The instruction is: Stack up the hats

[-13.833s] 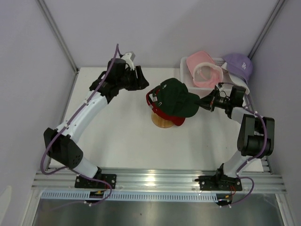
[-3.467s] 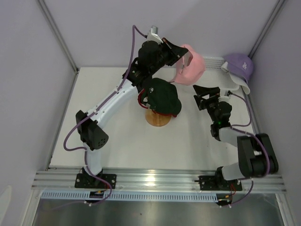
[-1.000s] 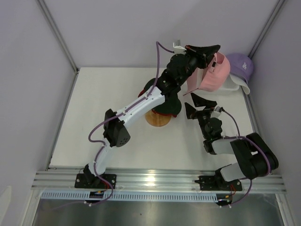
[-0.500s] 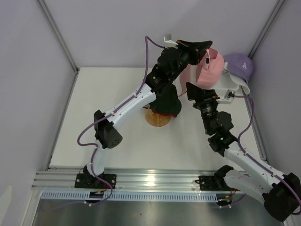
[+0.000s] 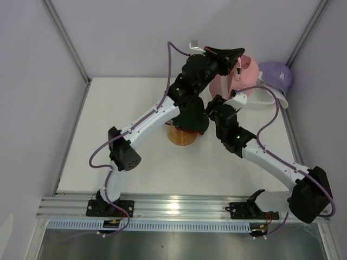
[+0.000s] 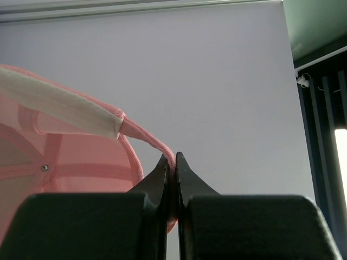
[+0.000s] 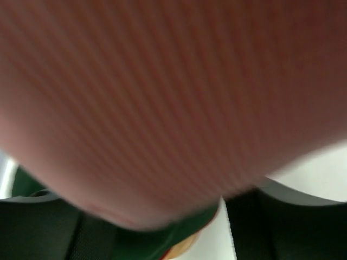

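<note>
My left gripper (image 5: 232, 53) is shut on the rim of the pink hat (image 5: 245, 71), holding it in the air behind the stand. In the left wrist view the pink edge (image 6: 172, 162) sits pinched between the jaws. My right gripper (image 5: 216, 106) is raised just under the pink hat. Blurred pink fabric (image 7: 162, 97) fills the right wrist view, and its dark fingers (image 7: 295, 219) stand apart below it. A dark green-black hat (image 5: 193, 115) sits on the wooden stand (image 5: 181, 136). The lavender hat (image 5: 276, 75) rests at the back right.
A white basket (image 5: 267, 98) stands at the back right under the lavender hat. Grey walls close the table on the left, back and right. Only my left arm reaches over the stand.
My right arm has risen a little to just under the pink hat, its jaws narrowing. The left gripper lifted the pink hat, then held still.
</note>
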